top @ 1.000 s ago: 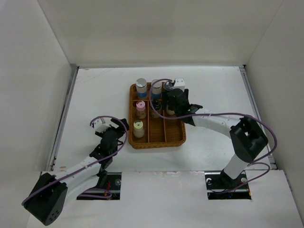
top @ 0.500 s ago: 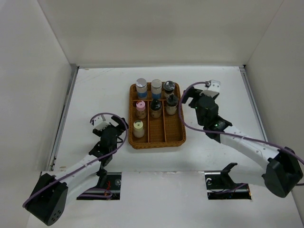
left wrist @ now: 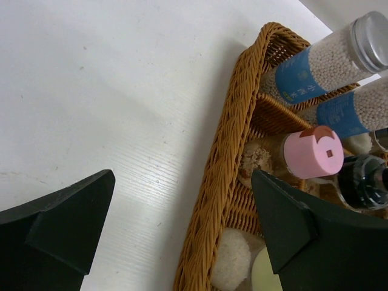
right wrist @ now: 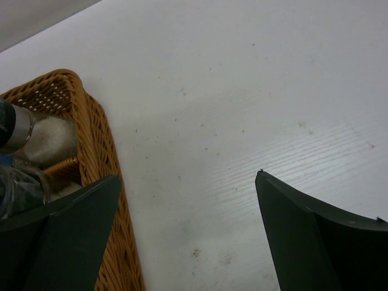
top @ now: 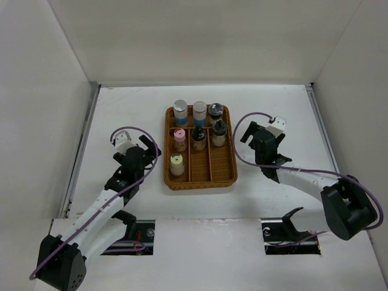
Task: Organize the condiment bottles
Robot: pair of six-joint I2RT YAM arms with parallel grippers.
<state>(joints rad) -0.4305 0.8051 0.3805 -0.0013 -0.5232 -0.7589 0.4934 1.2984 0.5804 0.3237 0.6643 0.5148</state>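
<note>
Seven condiment bottles stand in the wicker tray (top: 226, 176). Two silver-capped, blue-labelled ones (top: 180, 112) (top: 199, 113) and a black-capped one (top: 216, 111) fill the back row. The pink-capped bottle (top: 180, 139), two black-capped ones (top: 199, 137) (top: 219, 133) and the pale-yellow-capped bottle (top: 176, 163) stand in the lanes. My left gripper (top: 147, 147) is open and empty, just left of the tray; its view shows the pink cap (left wrist: 313, 153) and blue-labelled bottles (left wrist: 321, 60). My right gripper (top: 253, 131) is open and empty, right of the tray, over bare table.
The tray's rim (left wrist: 225, 176) runs between my left fingers. The tray's right edge (right wrist: 103, 151) sits by my right gripper's left finger. White walls enclose the table on three sides. Purple cables loop off both wrists.
My right gripper has left the tray's back right bottles, swung out to the right and now hangs open beside the tray. My left gripper has moved a little up and left.
</note>
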